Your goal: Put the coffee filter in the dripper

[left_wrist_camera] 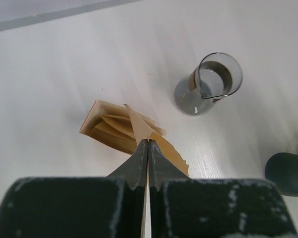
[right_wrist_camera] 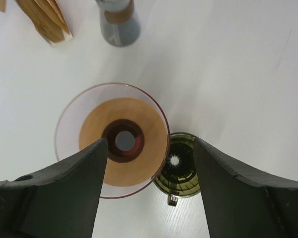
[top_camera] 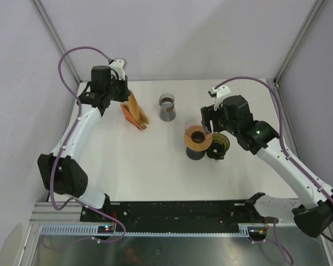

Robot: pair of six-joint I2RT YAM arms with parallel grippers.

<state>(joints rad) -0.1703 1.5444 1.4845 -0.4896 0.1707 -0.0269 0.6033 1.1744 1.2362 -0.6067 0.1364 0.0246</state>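
While pinching one coffee filter (left_wrist_camera: 166, 151) in the left gripper (left_wrist_camera: 148, 144), just above the filter stack (left_wrist_camera: 107, 130) toward the table's (top_camera: 127, 166) far-left corner: seemingly lift-off stage. Next, hand the filter over to the wide-open right gripper (right_wrist_camera: 149, 144).

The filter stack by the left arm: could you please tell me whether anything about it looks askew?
Yes. The filter stack is splayed, its upper sheets fanned apart rather than lying flat, and one filter is pinched in the shut left gripper.

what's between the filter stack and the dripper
In the top view, a small grey glass carafe stands roughly between filter stack and dripper, slightly toward the far side.
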